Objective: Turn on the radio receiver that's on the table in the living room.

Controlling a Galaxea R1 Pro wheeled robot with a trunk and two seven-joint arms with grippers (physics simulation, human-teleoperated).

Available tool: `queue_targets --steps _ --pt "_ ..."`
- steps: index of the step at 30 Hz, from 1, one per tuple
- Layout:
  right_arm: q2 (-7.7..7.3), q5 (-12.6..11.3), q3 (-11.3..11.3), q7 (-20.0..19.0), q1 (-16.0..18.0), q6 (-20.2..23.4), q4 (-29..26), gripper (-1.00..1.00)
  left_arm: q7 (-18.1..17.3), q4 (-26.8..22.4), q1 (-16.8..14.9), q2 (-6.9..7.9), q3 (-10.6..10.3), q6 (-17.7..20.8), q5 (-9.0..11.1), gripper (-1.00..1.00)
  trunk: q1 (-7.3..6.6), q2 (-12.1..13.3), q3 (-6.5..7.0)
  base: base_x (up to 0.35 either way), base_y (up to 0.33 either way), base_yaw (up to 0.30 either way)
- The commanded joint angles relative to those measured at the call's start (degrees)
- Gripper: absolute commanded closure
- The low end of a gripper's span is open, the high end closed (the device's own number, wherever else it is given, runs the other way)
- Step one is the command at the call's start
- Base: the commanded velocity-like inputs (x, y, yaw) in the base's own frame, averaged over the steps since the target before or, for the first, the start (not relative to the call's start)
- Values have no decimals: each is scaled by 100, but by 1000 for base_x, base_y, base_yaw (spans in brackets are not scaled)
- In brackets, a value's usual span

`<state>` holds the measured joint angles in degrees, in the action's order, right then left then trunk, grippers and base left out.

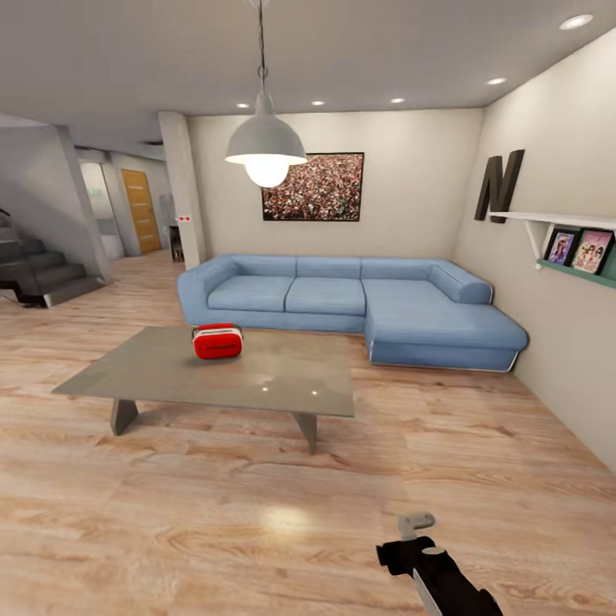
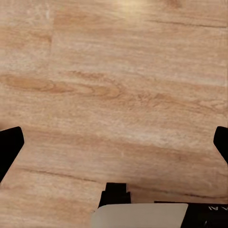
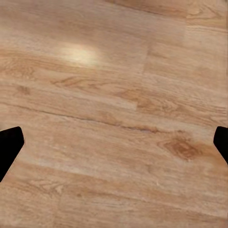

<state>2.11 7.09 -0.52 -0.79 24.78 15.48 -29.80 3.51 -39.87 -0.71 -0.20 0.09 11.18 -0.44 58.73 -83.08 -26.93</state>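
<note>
The red radio receiver (image 1: 217,340) with white trim stands just left of the centre of the low grey table (image 1: 257,385), toward the back edge, in the living room ahead of me. It is several steps away from both arms. My right arm (image 1: 438,571) reaches low over the wood floor at the near right. In the left wrist view my left gripper (image 2: 114,147) is open over bare floor planks, its black fingertips (image 2: 9,145) wide apart. My right gripper (image 3: 114,147) is open too, with only floor between its fingertips (image 3: 9,142).
A blue L-shaped sofa (image 1: 359,304) runs behind the table and along the right wall. A grey pendant lamp (image 1: 266,145) hangs above the table. A wall shelf (image 1: 569,235) juts out at right; stairs (image 1: 38,274) rise at far left. Wood floor (image 1: 214,522) lies between me and the table.
</note>
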Motion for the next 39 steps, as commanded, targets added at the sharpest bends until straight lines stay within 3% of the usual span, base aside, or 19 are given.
queue_targets --steps 1,4,7,11,28,39 --pt "0 1 0 0 0 0 0 -100 0 2 0 1 0 -5 0 -100 0 0 0 189 243 0" --pt "0 2 -1 0 0 -1 0 -100 2 5 -1 7 13 -14 0 -100 0 0 0 190 261 0" --pt "0 3 -1 0 0 -1 0 -100 -23 6 -1 46 244 -11 0 -100 0 0 0 172 281 0" --pt "0 2 -1 0 0 -1 2 -100 -40 11 1 65 355 -10 0 -100 0 0 0 165 287 -102" --pt "0 -5 -10 0 0 -1 26 -100 -12 23 0 73 381 -10 0 -100 0 0 0 144 291 -70" --pt "0 -6 -10 0 0 -2 27 -100 0 23 1 192 387 -12 0 -100 0 0 0 155 272 0"
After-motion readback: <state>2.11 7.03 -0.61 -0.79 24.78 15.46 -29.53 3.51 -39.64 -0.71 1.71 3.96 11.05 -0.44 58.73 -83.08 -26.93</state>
